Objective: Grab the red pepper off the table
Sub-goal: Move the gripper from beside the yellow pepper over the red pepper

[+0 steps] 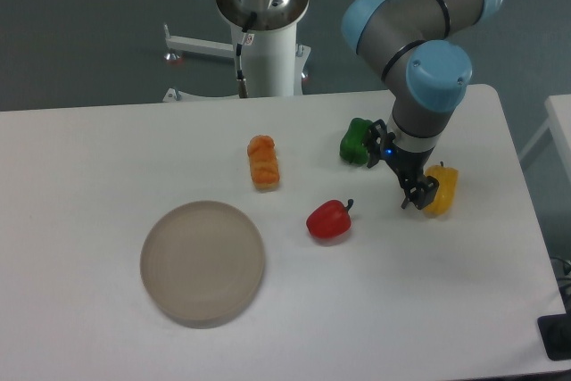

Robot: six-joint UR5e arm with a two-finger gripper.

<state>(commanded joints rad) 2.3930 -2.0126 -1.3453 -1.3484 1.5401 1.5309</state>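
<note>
On white table [89, 149]: red pepper [328, 219] lying free | hand [412, 200] aperture unclear | grey floor behind

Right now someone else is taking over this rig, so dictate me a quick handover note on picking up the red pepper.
Pincer: high over the table's right side, overlapping the yellow pepper in view; holds nothing visible, open or shut unclear.
Red pepper: lying on the white table, left of the pincer, apart from it, right of the round plate.
Nearby: green pepper behind the pincer, orange item farther left.
Done: nothing yet.
Left: move left to the red pepper, grasp, lift.
</note>
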